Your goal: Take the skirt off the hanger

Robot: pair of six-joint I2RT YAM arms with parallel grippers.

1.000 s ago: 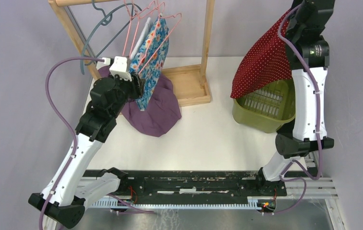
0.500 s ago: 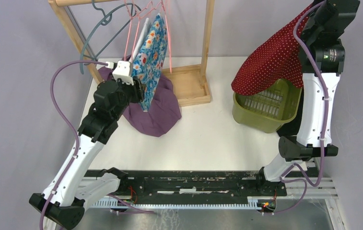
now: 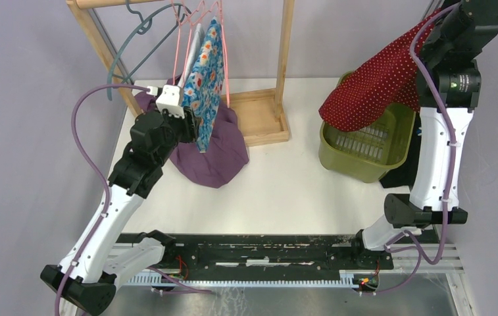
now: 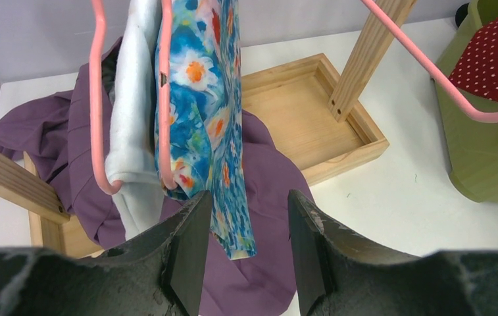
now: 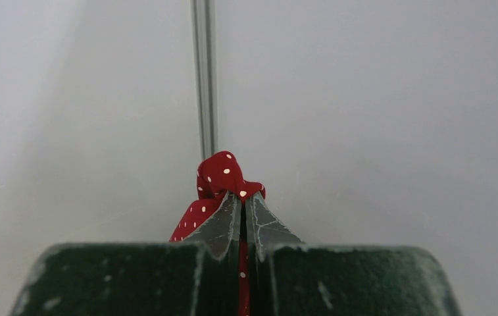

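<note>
The red white-dotted skirt (image 3: 371, 85) hangs from my right gripper (image 3: 455, 14), raised high at the far right, with its lower end draped over the green basket (image 3: 364, 155). In the right wrist view the gripper (image 5: 241, 196) is shut on a bunch of the skirt (image 5: 220, 174). My left gripper (image 3: 193, 128) is open next to a blue floral garment (image 3: 205, 72) on a pink hanger (image 3: 179, 46). In the left wrist view the floral hem (image 4: 233, 217) hangs just ahead of the open gripper (image 4: 249, 197), untouched. An empty pink hanger (image 4: 430, 66) hangs to the right.
A wooden rack (image 3: 284, 46) with a tray base (image 3: 259, 118) stands at the back. A purple cloth (image 3: 213, 155) lies under the hangers. A pale blue-white garment (image 4: 134, 99) hangs beside the floral one. A grey hanger (image 3: 124, 56) hangs at the left.
My right arm has carried the red skirt up and to the right, off towards the basket. The pink hangers have swung back to hang straighter. My left gripper has barely moved.
</note>
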